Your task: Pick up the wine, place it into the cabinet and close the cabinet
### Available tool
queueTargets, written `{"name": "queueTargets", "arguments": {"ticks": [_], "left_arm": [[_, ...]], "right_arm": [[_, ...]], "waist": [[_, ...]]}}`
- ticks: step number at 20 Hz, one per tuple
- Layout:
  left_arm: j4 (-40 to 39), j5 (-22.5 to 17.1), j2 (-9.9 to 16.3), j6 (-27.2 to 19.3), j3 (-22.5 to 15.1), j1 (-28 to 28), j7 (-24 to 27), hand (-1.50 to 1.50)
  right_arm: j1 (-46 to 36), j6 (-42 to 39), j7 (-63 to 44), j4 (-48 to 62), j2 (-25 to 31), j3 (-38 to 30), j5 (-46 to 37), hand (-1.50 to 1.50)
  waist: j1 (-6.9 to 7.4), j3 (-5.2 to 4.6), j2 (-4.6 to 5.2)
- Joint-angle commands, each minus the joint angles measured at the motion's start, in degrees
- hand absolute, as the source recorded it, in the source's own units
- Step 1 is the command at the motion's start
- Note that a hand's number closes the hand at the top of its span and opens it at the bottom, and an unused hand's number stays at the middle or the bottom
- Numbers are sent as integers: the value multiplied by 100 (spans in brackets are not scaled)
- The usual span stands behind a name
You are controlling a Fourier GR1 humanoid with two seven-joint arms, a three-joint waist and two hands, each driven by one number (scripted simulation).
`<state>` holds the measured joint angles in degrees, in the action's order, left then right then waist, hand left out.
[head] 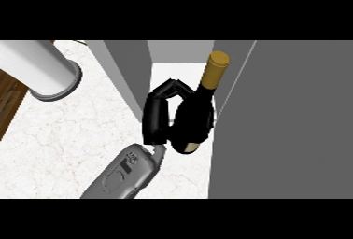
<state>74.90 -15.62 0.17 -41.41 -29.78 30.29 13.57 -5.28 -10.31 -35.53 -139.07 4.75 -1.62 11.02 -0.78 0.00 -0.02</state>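
Wine bottle (195,112), dark w/ gold-capped neck, sits in the opening of the grey cabinet (131,70), neck tilted up toward the view's top, base toward the bottom. It's between the cabinet's left wall and the big grey door panel (289,121) at right, body right beside the panel's edge. One hand (157,116) comes up from the lower edge on a grey forearm; can't tell left or right arm, taken as left. Its black fingers curl round the bottle's body. White marbled surface (62,140) below; white cylinder (41,70) upper left, well apart.
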Motion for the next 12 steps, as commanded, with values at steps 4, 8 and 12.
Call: {"name": "queueTargets", "arguments": {"ticks": [4,8,12], "left_arm": [[-735,-31,-16,173,362,114,672,150],[-1316,-474,-16,293,679,472,987,150],[-1272,-413,-16,544,992,441,992,150]], "right_arm": [[515,-116,-67,-776,-29,-10,479,-150],[460,-99,-190,-873,37,-13,546,-150],[185,-28,-143,-600,79,-270,606,-150]], "waist": [[-8,0,2],[-51,-1,10],[8,-1,4]]}}
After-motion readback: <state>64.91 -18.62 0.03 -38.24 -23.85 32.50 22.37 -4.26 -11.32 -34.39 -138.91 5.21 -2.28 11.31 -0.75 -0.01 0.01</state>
